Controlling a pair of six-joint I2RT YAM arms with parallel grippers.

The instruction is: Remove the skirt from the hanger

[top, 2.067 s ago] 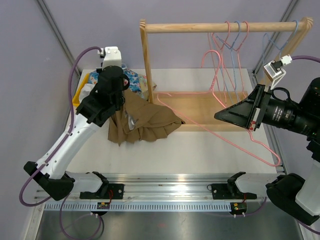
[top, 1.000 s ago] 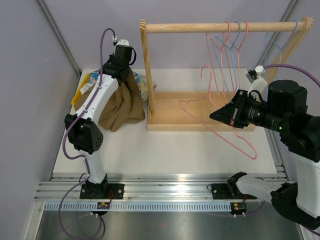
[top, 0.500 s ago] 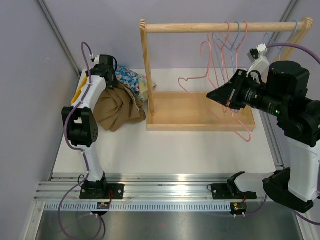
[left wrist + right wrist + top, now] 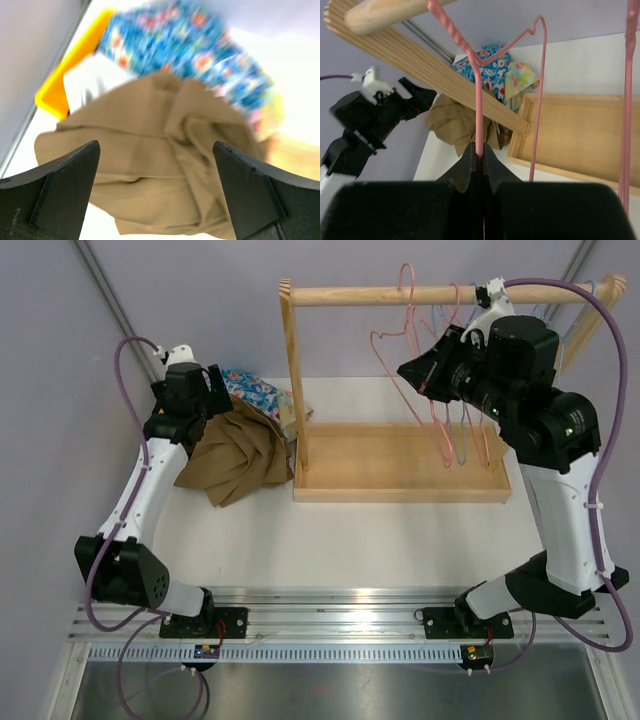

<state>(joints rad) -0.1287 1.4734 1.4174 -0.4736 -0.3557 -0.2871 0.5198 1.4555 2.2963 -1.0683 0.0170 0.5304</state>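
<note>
Top external view: the tan skirt (image 4: 240,448) lies crumpled on the white table (image 4: 350,530) just left of the wooden rack (image 4: 293,390), off any hanger, its far edge touching a blue floral cloth (image 4: 252,390). The left gripper (image 4: 212,405) hangs just above the skirt's upper left part; in the left wrist view its two dark fingers (image 4: 65,190) stand wide apart with nothing between them, and the skirt (image 4: 165,165) fills the space below, beside the floral cloth (image 4: 200,50) and a yellow object (image 4: 67,62) at the table's left edge. The right gripper (image 4: 412,368) is raised near the rack's top rod (image 4: 350,295), at the front of the rack. The right wrist view shows its jaws pressed together on the wire of a bare pink hanger (image 4: 478,100), which runs straight up from the fingers. From above, that pink hanger (image 4: 388,333) carries no garment and its hook reaches above the rod; whether the hook rests on the rod cannot be told. More pink and blue hangers (image 4: 462,370) hang from the rod to the right, over the rack's wooden base tray (image 4: 400,465).
</note>
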